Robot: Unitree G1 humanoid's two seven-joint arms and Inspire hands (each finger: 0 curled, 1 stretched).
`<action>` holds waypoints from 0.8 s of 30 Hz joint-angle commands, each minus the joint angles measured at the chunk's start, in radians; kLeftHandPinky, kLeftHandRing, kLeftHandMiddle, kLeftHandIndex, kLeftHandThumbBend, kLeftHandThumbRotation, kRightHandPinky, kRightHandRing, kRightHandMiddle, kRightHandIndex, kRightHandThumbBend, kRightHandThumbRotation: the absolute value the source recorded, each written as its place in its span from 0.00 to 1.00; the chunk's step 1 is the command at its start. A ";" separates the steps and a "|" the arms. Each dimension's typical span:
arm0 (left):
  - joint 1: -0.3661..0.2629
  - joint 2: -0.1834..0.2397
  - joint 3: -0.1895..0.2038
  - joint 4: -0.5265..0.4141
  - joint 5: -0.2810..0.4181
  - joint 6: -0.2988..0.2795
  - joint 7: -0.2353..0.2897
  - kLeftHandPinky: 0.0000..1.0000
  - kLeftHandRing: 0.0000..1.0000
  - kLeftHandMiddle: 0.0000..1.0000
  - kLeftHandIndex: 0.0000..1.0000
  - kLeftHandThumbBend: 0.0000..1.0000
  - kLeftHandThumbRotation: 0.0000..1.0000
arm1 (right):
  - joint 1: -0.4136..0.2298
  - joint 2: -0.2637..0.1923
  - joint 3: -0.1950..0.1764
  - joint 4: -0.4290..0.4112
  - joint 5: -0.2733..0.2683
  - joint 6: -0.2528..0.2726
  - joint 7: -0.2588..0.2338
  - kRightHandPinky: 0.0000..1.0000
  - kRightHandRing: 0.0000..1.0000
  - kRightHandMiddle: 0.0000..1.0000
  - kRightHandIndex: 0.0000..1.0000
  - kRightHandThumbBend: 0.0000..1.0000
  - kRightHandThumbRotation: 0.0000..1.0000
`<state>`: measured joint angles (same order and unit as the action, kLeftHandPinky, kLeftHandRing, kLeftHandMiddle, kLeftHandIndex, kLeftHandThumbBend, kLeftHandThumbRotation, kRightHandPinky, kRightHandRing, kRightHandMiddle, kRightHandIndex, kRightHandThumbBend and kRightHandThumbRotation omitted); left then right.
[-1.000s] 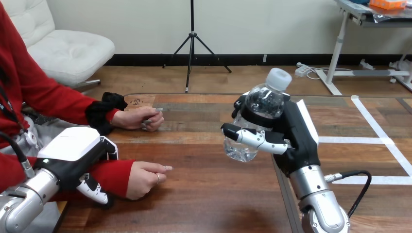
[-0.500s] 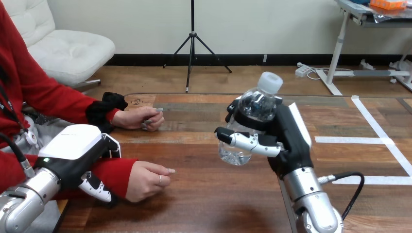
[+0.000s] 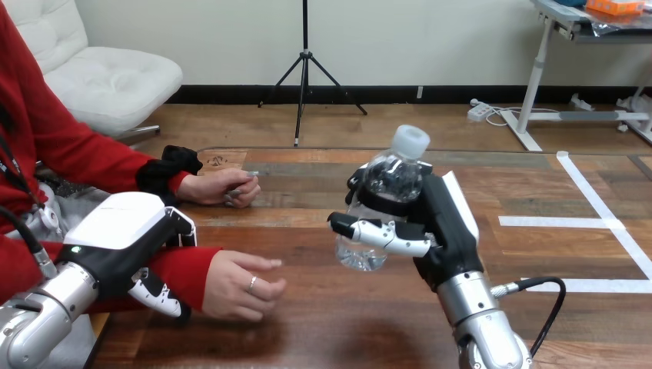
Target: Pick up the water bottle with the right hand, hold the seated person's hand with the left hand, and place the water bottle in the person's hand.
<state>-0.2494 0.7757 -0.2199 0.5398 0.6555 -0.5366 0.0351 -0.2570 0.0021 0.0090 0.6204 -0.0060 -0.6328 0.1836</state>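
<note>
- The robot's right hand [image 3: 450, 231] has carried the bottle [image 3: 388, 184] leftward over the last second, closer to the person's near hand [image 3: 242, 286]. A stretch of bare table [image 3: 307, 323] still lies between them.
- The near hand has slid a little toward the bottle, and its fingers have loosened from a fist. It lies knuckles up, with the palm not yet turned to receive.
- For the task, the pick-up looks done and the handover is under way. What seems left is closing the gap and getting the bottle into an opened palm.
- The right hand is wrapped round the bottle's middle, thumb across the front and fingers behind. The bottle leans to the right, with its white cap [image 3: 407, 140] above the fingers. Its base, below the thumb, appears to be clear of the table.
- The right forearm rises from below and tilts left, with the back of the hand turned to the right.
- The left hand [image 3: 127, 231] sits over the red sleeve [image 3: 181, 273] just behind the person's near wrist. Its white back faces up and its thumb lies across the near side of the sleeve, so it appears clasped round the forearm rather than the hand itself. It has shifted slightly toward the bottle along with that arm.
- The person's far hand [image 3: 223, 187] rests closed on the table beyond the left hand, apart from it.
</note>
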 commanded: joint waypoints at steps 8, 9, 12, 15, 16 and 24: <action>-0.052 -0.007 0.060 -0.166 -0.061 -0.022 -0.008 0.29 0.32 0.36 0.37 0.98 0.00 | -0.130 0.022 0.009 0.008 -0.007 -0.064 -0.027 0.30 0.33 0.41 0.43 0.83 0.00; -0.051 -0.007 0.061 -0.170 -0.062 -0.021 -0.011 0.29 0.32 0.36 0.37 0.98 0.00 | -0.131 0.022 0.010 0.010 -0.008 -0.066 -0.028 0.30 0.33 0.41 0.43 0.83 0.00; -0.050 -0.009 0.063 -0.179 -0.067 -0.023 -0.017 0.29 0.31 0.36 0.36 0.98 0.00 | -0.133 0.022 0.011 0.014 -0.010 -0.067 -0.032 0.30 0.34 0.41 0.43 0.83 0.00; -0.050 -0.010 0.066 -0.188 -0.063 -0.025 -0.015 0.29 0.31 0.36 0.36 0.98 0.00 | -0.135 0.021 0.014 0.018 -0.017 -0.069 -0.040 0.30 0.34 0.41 0.43 0.83 0.00; -0.048 -0.011 0.068 -0.195 -0.065 -0.021 -0.019 0.29 0.31 0.36 0.36 0.98 0.00 | -0.136 0.021 0.014 0.021 -0.015 -0.070 -0.039 0.30 0.34 0.41 0.43 0.84 0.00; -0.043 -0.017 0.078 -0.224 -0.075 -0.019 -0.032 0.28 0.31 0.35 0.36 0.99 0.00 | -0.143 0.020 0.016 0.039 -0.020 -0.077 -0.043 0.30 0.34 0.41 0.43 0.84 0.00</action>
<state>-0.2289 0.7755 -0.1883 0.4444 0.6357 -0.5303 -0.0131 -0.2836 0.0039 0.0261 0.6701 -0.0320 -0.6605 0.1557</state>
